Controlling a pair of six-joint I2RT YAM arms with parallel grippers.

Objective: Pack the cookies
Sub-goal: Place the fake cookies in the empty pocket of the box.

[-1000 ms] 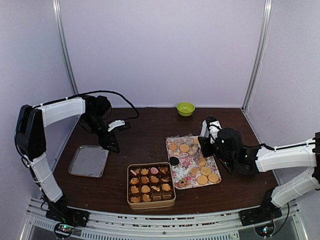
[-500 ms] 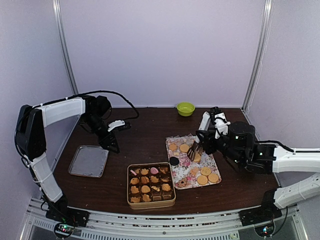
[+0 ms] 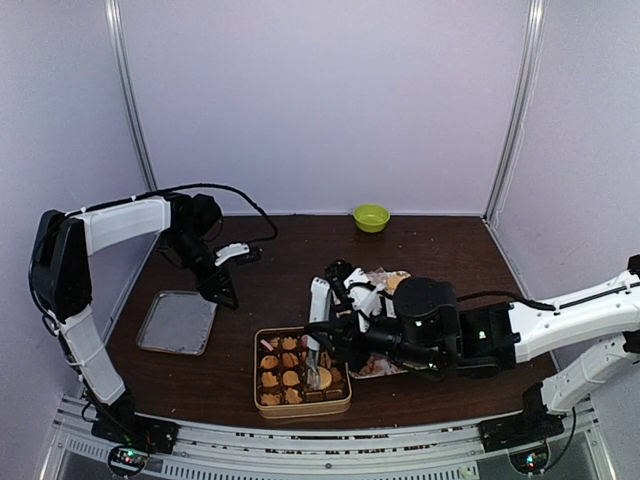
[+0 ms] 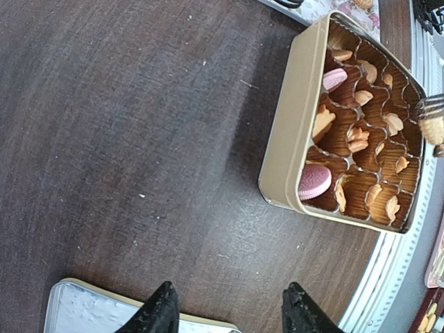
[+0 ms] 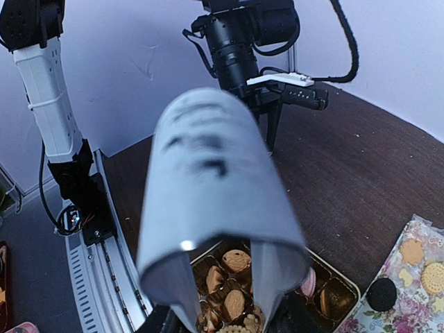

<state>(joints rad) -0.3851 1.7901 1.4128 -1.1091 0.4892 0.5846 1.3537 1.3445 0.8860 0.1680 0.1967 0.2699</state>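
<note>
A gold tin (image 3: 302, 410) near the front edge holds cookies (image 3: 290, 378) in brown paper cups. My right gripper (image 3: 338, 322) is shut on grey tongs (image 5: 208, 180), whose tips pinch a round tan cookie (image 4: 433, 127) over the tin's right side (image 4: 388, 118). More cookies (image 5: 433, 277), one of them black (image 5: 380, 294), lie on a floral sheet (image 5: 416, 305). In the top view my right arm hides most of that sheet. My left gripper (image 4: 229, 309) hangs open and empty over the bare table, left of the tin.
A silver tray lid (image 3: 178, 322) lies at the left, just under my left gripper. A green bowl (image 3: 371, 217) stands at the back of the table. The metal rail (image 3: 300, 445) runs along the near edge.
My right arm has swung left from the floral sheet to above the tin, carrying the tongs and a cookie. The left arm has not moved.
</note>
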